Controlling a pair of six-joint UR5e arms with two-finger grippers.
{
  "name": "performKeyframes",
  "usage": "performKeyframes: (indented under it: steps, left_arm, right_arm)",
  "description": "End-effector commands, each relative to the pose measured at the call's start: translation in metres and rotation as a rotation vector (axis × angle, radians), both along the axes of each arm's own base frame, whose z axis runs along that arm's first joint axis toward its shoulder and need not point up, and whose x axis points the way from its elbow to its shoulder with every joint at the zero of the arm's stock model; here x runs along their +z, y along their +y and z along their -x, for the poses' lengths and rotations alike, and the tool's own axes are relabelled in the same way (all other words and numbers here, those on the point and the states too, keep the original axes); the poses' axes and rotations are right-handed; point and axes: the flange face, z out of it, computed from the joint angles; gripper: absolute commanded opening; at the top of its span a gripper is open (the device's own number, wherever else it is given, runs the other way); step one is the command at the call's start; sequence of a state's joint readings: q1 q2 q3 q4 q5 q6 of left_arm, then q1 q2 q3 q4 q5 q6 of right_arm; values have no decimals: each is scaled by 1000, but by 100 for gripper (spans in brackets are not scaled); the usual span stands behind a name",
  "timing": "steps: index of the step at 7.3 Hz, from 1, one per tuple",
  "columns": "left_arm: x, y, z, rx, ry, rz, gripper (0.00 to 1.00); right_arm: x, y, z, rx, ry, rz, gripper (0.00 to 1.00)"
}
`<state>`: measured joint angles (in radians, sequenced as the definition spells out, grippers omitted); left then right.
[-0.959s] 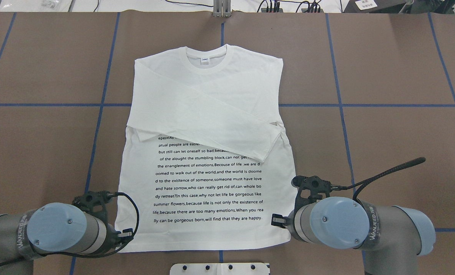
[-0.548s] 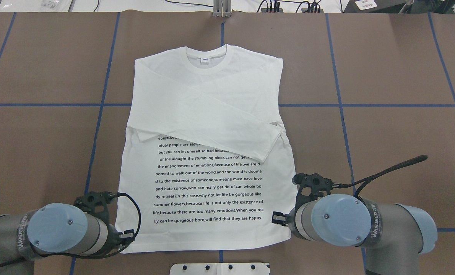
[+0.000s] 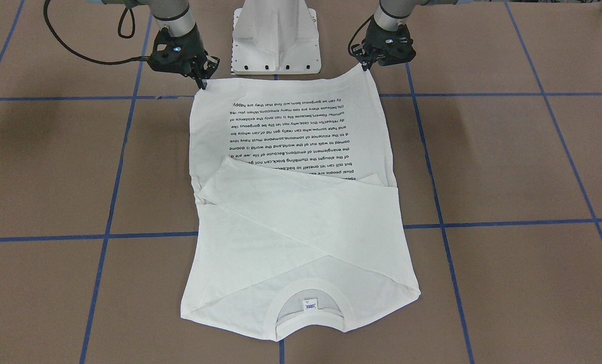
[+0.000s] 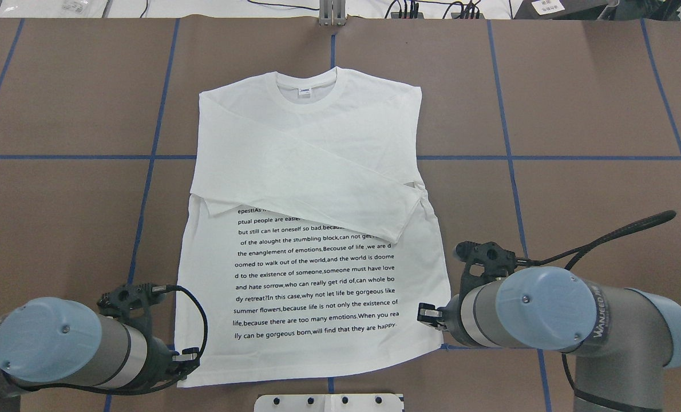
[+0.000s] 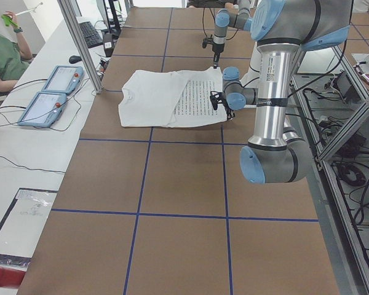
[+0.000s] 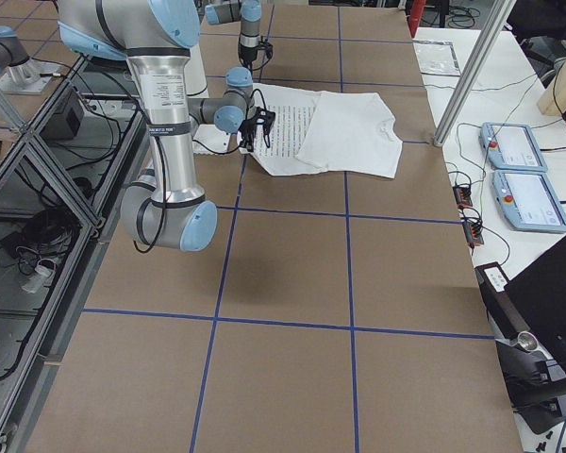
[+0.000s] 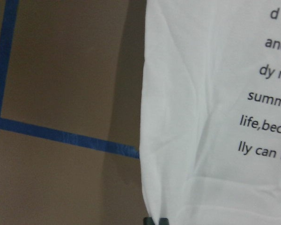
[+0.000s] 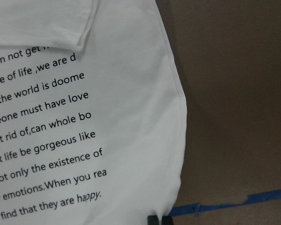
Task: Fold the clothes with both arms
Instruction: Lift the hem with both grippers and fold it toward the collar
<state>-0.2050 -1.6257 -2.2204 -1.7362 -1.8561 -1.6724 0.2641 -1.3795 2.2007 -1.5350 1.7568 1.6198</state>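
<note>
While left pincer (image 3: 367, 67) clamps T-shirt's (image 3: 301, 217) corner, right pincer (image 3: 203, 81) clamps another.

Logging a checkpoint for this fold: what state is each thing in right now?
shirt: lying mostly flat, print up.
sleeves: folded in, crossed over the chest.
left pincer: shut on the shirt's hem corner.
right pincer: shut on the other hem corner.

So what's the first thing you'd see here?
A big white T-shirt lies flat in the middle of the brown table, sleeves folded across its chest above a block of black writing. At its bottom corners, nearest the robot, the left hand and the right hand each pinch the hem.
</note>
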Motion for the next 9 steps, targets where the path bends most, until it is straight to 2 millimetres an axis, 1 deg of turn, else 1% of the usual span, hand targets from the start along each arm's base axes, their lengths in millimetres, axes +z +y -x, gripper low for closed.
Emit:
performKeyframes:
  steps: [1, 2, 3, 4, 5, 6, 7, 8, 9]
  left_arm:
    - [-18, 10, 44, 10, 27, 6, 0]
    - [-30, 16, 64, 18, 55, 13, 0]
    - [-46, 23, 77, 47, 84, 29, 0]
    - [-61, 34, 84, 63, 113, 68, 0]
    - [-75, 45, 92, 88, 144, 88, 0]
    - [-77, 47, 94, 98, 149, 98, 0]
    - [-77, 41, 97, 80, 147, 94, 0]
    - [-76, 34, 96, 70, 149, 84, 0]
    - [-74, 15, 104, 49, 155, 29, 0]
  right_arm:
    - [-6, 16, -47, -74, -40, 60, 0]
    - [-13, 24, -62, -121, -67, 98, 0]
    - [-24, 30, -76, -178, -107, 147, 0]
    - [-35, 41, -91, -229, -140, 176, 0]
    - [-38, 46, -97, -262, -153, 196, 0]
    - [-41, 39, -102, -253, -166, 203, 0]
    - [-40, 26, -107, -217, -170, 200, 0]
    - [-40, 13, -112, -181, -172, 196, 0]
    - [-37, -2, -117, -157, -172, 173, 0]
